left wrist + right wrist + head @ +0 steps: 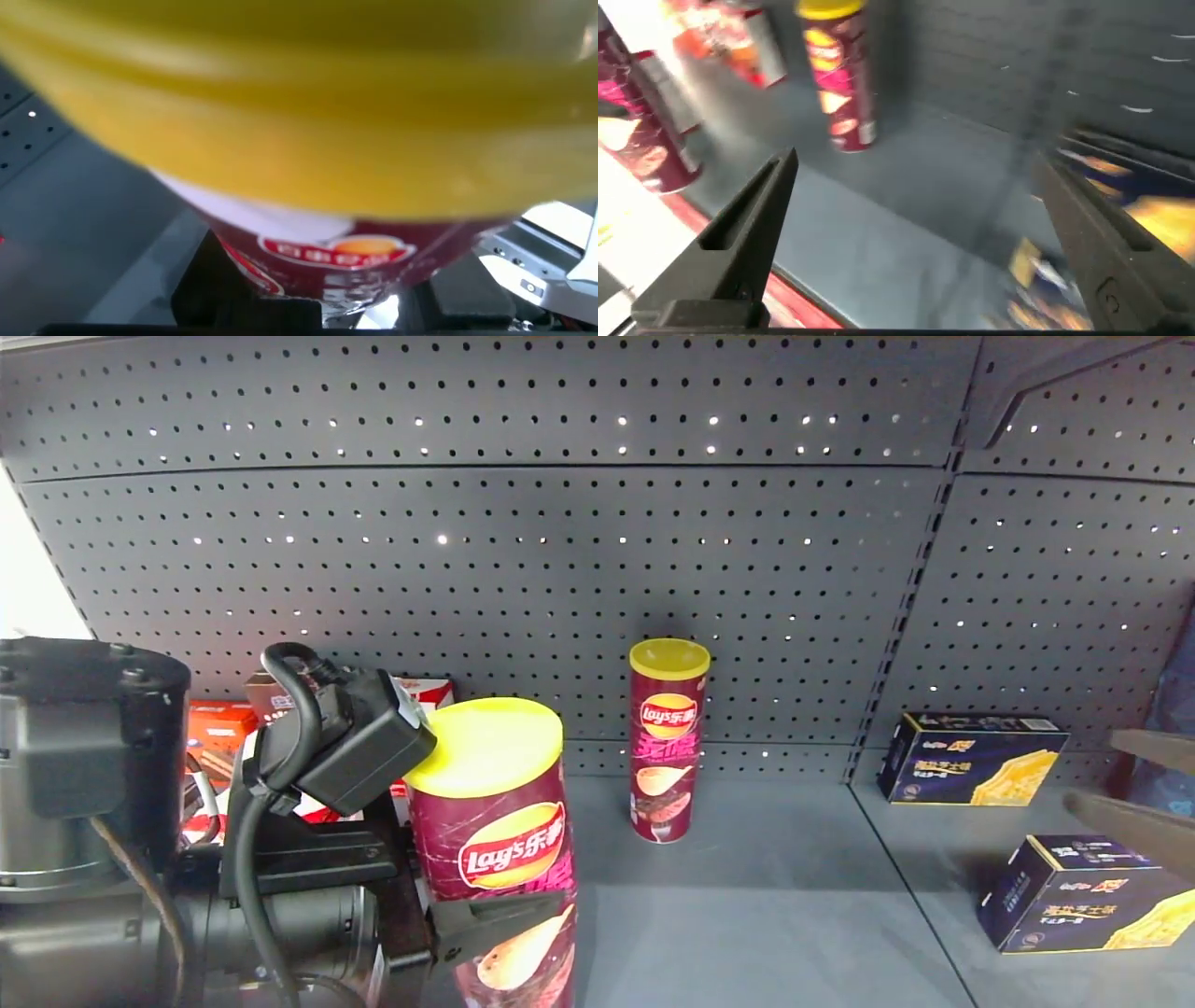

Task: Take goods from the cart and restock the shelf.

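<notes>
1. Left gripper (446,926): shown low on the left of the head view, clamped on the held can (490,821). One dark finger (485,917) is laid across the can's lower front.
2. Held can: a maroon chip can with a yellow lid, kept upright above the front left part of the shelf (747,915). In the left wrist view the lid and label (336,252) are seen from close above. Its base is cut off in the head view, so contact with the shelf cannot be told.
3. Second can (667,742): the same kind, stood upright on the shelf near the perforated back panel (560,569), well apart from the held can. It is also seen in the right wrist view (842,79).
4. Right gripper (1141,786): placed at the right edge over the shelf, its fingers spread wide apart, as shown in the right wrist view (920,247).
5. Dark blue boxes: one (976,758) is laid by the back panel, another (1088,894) nearer the front, both in the right-hand bay.
6. Red boxes (219,733): stacked by the back panel behind the left arm.
</notes>
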Robot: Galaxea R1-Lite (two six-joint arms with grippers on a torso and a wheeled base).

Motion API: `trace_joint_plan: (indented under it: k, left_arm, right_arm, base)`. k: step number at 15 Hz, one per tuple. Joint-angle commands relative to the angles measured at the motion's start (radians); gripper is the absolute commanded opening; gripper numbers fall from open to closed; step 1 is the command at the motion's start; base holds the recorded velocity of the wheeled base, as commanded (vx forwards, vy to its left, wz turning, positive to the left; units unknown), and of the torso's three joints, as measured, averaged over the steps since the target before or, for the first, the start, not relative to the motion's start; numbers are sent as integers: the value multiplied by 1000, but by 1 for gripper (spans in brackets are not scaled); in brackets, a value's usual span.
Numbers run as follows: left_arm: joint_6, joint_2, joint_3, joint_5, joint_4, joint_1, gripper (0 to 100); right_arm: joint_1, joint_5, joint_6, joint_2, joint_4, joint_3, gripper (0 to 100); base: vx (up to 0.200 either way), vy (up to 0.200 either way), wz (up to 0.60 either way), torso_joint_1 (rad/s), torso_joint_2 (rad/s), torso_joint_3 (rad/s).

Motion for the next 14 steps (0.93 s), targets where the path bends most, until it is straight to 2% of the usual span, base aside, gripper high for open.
trace_joint_plan:
  k: [1,4,8,11,13,14]
  left_arm:
    - [-2,0,-6,-8,1,3,0]
    - [-2,-10,-3,-17,1,19,0]
    - [-2,-8,-20,-37,-4,19,0]
    - [1,-8,-56,-48,-4,16,0]
    - [1,-5,-60,-57,-4,19,0]
    - [1,-5,-59,-57,-4,19,0]
  right_arm:
    - [59,44,-7,220,-28,-80,100]
    - [104,52,-49,415,-97,-200,100]
    - [99,107,-98,602,-235,-258,100]
    - [95,204,-139,708,-289,-307,100]
    - [89,311,-139,759,-338,-325,100]
    - [89,316,-139,772,-356,-327,100]
  base:
    - [0,0,0,0,0,0]
    - [0,0,0,0,0,0]
    - [0,0,0,0,0,0]
    - [0,0,0,0,0,0]
    - [0,0,0,0,0,0]
    - [0,0,0,0,0,0]
